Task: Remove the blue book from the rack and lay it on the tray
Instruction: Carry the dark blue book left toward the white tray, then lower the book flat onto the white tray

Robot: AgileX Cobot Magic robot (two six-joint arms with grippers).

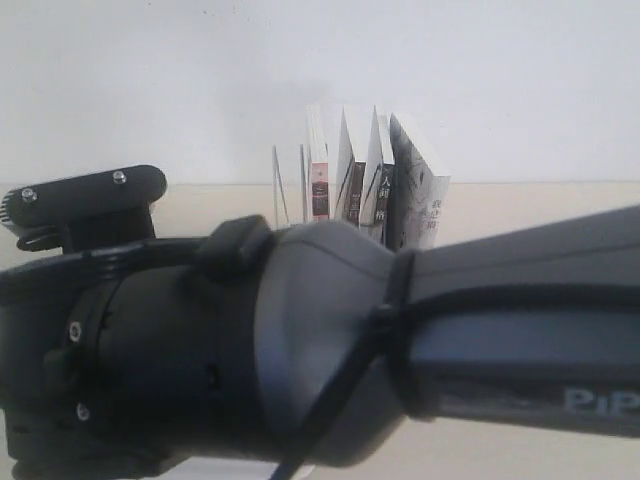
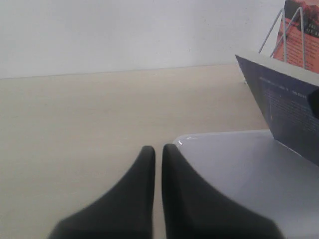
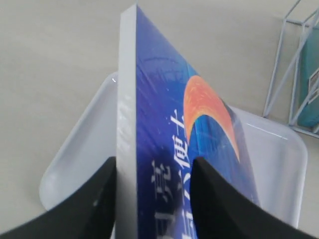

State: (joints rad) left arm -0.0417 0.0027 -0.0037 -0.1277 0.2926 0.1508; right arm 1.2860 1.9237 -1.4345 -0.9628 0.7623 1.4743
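My right gripper is shut on the blue book, one finger on the page edge and the other on the front cover with the orange-red crescent and white title. The book hangs tilted over the white tray. In the left wrist view the blue book slants down toward the tray; I cannot tell whether it touches. My left gripper is shut on nothing, at the tray's corner. The white wire rack stands at the back with books in it.
A thick dark arm fills the lower exterior view and hides the tray and both grippers there. The rack holds a grey-white marbled book and others. The rack wires stand just beyond the tray, with a teal cover behind them.
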